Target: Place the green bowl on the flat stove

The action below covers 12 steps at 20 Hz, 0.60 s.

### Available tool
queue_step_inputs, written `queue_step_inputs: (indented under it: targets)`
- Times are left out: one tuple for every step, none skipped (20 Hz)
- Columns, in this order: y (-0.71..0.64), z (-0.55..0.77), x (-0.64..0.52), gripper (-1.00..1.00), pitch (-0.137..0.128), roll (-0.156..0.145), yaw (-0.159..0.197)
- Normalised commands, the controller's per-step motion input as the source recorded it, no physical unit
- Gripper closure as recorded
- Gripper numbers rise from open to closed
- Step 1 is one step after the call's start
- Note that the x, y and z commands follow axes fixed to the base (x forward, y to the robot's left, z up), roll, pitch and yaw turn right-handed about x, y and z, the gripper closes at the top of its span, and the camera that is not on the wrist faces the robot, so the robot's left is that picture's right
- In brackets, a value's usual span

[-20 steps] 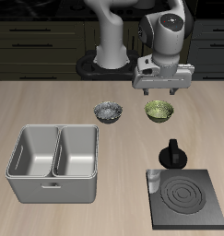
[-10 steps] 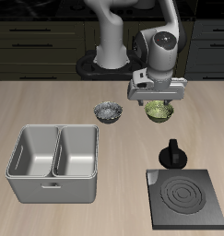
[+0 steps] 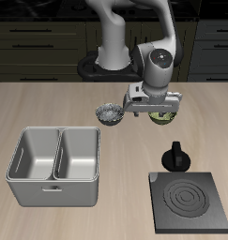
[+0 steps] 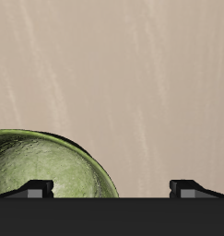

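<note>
The task is at its opening stage: the green bowl [image 3: 163,115] sits on the bench [image 3: 50,103] toward the back, just beside the grey-white speckled bowl [image 3: 110,113], and nothing has been lifted. The pincer [image 3: 155,112] hangs low directly over the green bowl, its body hiding most of the bowl in the exterior view. In the wrist view the fingertips [image 4: 34,187] stand well apart, so the pincer is wide, and the bowl's mottled green inside [image 4: 49,171] lies near one fingertip while bare bench shows between that rim and the other. From this I judge that the pincer is lined up to straddle one side of the bowl's wall, though whether a fingertip already touches the rim cannot be told. The flat stove [image 3: 190,202] lies well apart from the bowl, near the bench's front edge, with a black knobbed object [image 3: 174,157] standing between the two, close to the stove's back edge. Everything remains to be done: closing on the rim, lifting, carrying the bowl forward past or over the knobbed object, and setting it on the stove's rings. A grey two-compartment caddy [image 3: 53,165] stands off to the side, away from that path.
</note>
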Motion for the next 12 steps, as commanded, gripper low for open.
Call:
queue_step_inputs:
  targets:
    - [-0.08, -0.58, -0.04, -1.00, 0.155, 0.058, -0.068]
    - [0.10, -0.23, 0.00, -1.00, 0.012, 0.030, 0.001]
    - [0.08, -0.22, 0.04, -1.00, 0.030, 0.067, 0.005]
    - [0.00, -0.38, 0.01, -1.00, 0.126, 0.095, -0.109]
    - [0.05, -0.18, 0.07, -1.00, 0.067, 0.042, -0.023]
    - [0.05, -0.25, -0.04, -1.00, 0.036, 0.050, -0.025]
    - [0.17, -0.20, 0.00, -1.00, 0.081, 0.209, -0.103]
    - [0.07, -0.17, 0.01, -1.00, 0.081, 0.114, -0.103]
    - [0.11, 0.01, -0.14, -1.00, -0.041, -0.030, 0.061]
    - [0.17, -0.10, -0.06, 1.00, -0.112, 0.133, -0.009]
    - [0.11, 0.00, -0.05, 1.00, 0.006, 0.070, -0.078]
    - [0.00, 0.17, -0.06, 1.00, -0.095, -0.004, 0.029]
